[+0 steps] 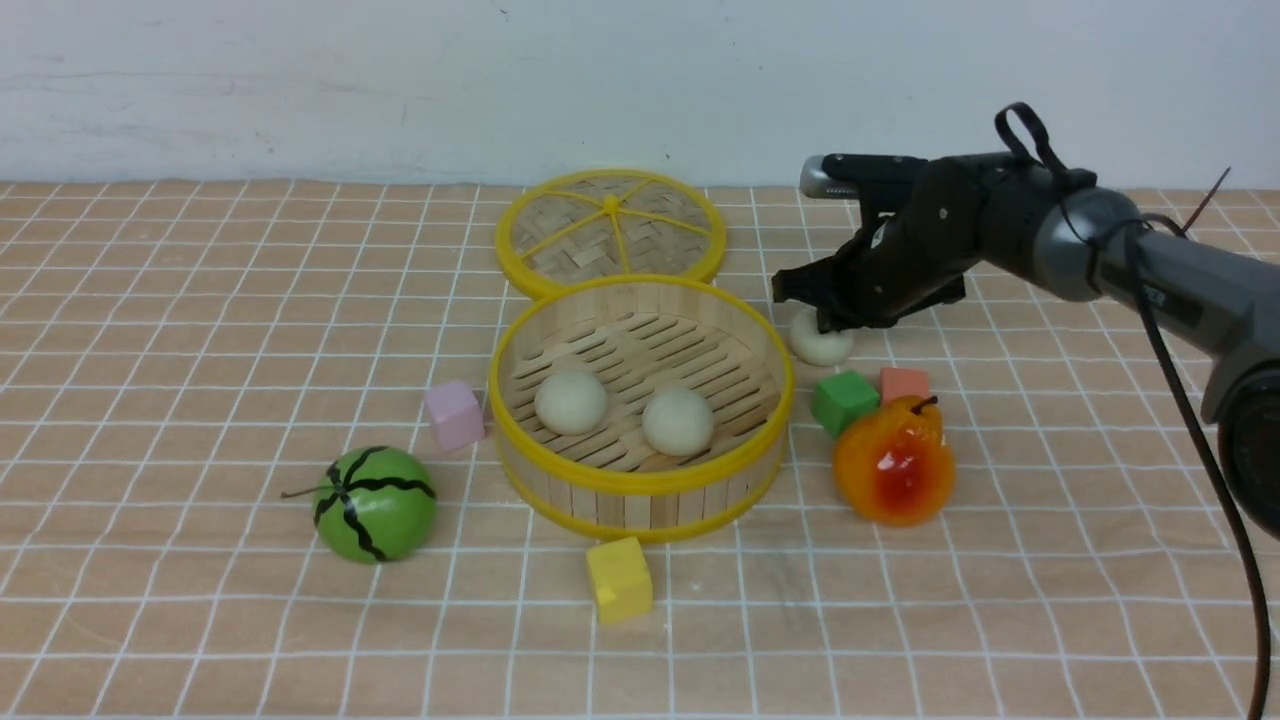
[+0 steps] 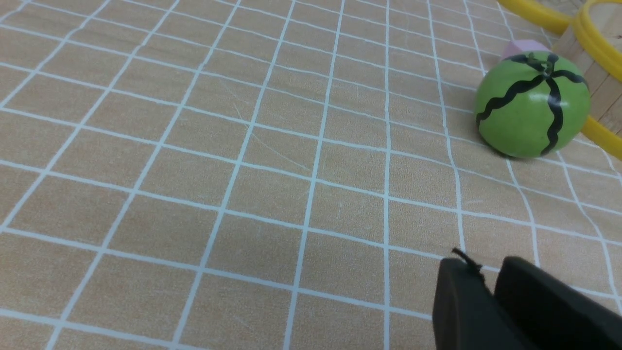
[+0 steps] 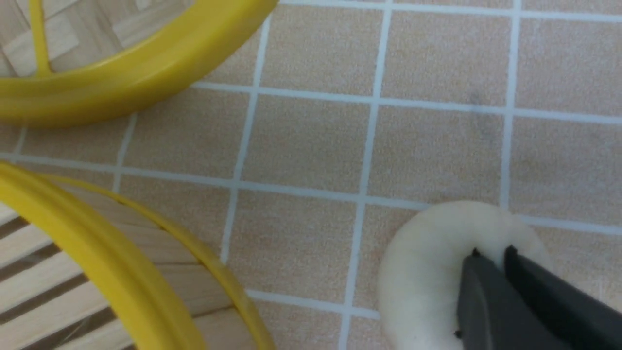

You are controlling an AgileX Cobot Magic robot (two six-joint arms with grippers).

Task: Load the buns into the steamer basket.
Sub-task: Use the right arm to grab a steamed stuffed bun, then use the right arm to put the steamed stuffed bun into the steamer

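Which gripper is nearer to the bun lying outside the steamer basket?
The right. The right gripper is at the bun, jaws pinching its dough. The left gripper hangs over the cloth beyond the watermelon, across the steamer basket from it.

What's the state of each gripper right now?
Left gripper: partly open, holding nothing.
Right gripper: closed, pinching the bun that lies outside the steamer basket.

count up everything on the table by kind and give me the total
Buns: 3
Blocks: 4
Toy fruit: 2
Steamer basket: 1
Lid: 1
Total: 11
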